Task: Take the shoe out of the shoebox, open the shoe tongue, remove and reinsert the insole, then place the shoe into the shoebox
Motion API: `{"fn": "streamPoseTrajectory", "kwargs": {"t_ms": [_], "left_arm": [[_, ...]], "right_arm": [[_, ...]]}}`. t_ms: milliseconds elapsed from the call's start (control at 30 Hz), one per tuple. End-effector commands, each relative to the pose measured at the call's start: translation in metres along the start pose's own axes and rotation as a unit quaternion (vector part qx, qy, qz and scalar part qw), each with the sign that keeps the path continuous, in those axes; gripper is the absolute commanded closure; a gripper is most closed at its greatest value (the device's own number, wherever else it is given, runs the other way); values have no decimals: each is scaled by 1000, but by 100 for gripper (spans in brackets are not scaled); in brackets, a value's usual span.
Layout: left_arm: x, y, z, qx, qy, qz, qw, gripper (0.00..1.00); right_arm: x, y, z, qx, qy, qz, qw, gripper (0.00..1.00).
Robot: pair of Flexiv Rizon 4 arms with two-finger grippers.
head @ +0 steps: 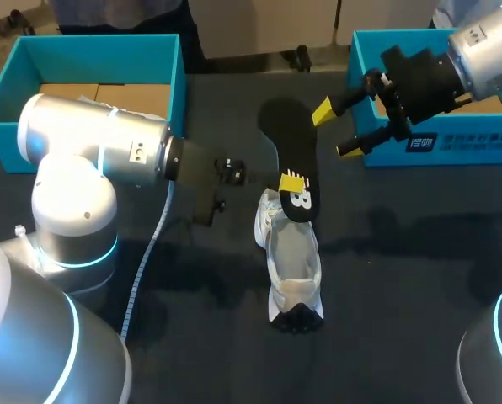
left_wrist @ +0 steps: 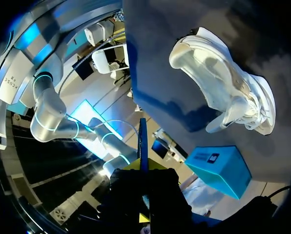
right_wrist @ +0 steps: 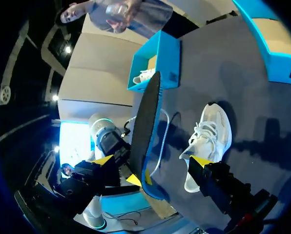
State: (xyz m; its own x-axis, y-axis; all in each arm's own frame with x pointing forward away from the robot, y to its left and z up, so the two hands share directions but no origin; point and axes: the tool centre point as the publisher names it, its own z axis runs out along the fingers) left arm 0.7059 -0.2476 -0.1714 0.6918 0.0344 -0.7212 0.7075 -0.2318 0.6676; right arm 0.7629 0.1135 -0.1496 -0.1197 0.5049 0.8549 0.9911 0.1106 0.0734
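Note:
A white sneaker [head: 293, 261] lies on the dark table, heel toward the front edge; it also shows as the shoe [left_wrist: 218, 83] and the shoe [right_wrist: 209, 131] in the wrist views. Above its toe hangs the black insole [head: 286, 151], held up off the table. My left gripper [head: 291, 181] is shut on the insole's lower end; in the left wrist view the insole's thin edge [left_wrist: 143, 141] stands between the fingers of the left gripper [left_wrist: 143, 168]. My right gripper [head: 335, 130] is open beside the insole's far end. In the right wrist view the insole [right_wrist: 145, 117] stands edge-on between the spread fingers of that gripper [right_wrist: 152, 160].
A teal shoebox [head: 171, 76] stands at the back left, behind my left arm. A second teal shoebox [head: 436, 147] stands at the back right, under my right arm. A white cable [head: 146, 261] trails along the table from the left arm.

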Motion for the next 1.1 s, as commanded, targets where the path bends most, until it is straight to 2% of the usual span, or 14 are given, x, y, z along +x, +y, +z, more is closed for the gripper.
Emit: {"fn": "streamPoseTrajectory", "kwargs": {"t_ms": [33,500,533,567,700,867,967,1100], "left_arm": [[3,3,4,1,1,0,1000,100],[8,7,7,-7,7,1,1000,100],[8,7,7,-9,9,1,1000,100],[9,6,8,-9,9,1,1000,100],[10,7,9,-14,13,0,1000,100],[10,8,10,-16,14,0,1000,100],[10,10,10,-17,16,2,1000,100],[11,11,10,-18,18,4,1000,100]], "right_arm": [[-4,5,8,4,15,-4,1000,0],[-4,15,17,14,51,2,999,0],[-4,15,18,14,53,2,998,7],[-4,16,18,13,56,3,998,10],[-5,18,21,11,63,8,998,14],[-7,21,24,4,71,21,997,29],[-8,22,26,1,79,26,996,36],[-9,23,30,-3,87,32,996,38]]}}
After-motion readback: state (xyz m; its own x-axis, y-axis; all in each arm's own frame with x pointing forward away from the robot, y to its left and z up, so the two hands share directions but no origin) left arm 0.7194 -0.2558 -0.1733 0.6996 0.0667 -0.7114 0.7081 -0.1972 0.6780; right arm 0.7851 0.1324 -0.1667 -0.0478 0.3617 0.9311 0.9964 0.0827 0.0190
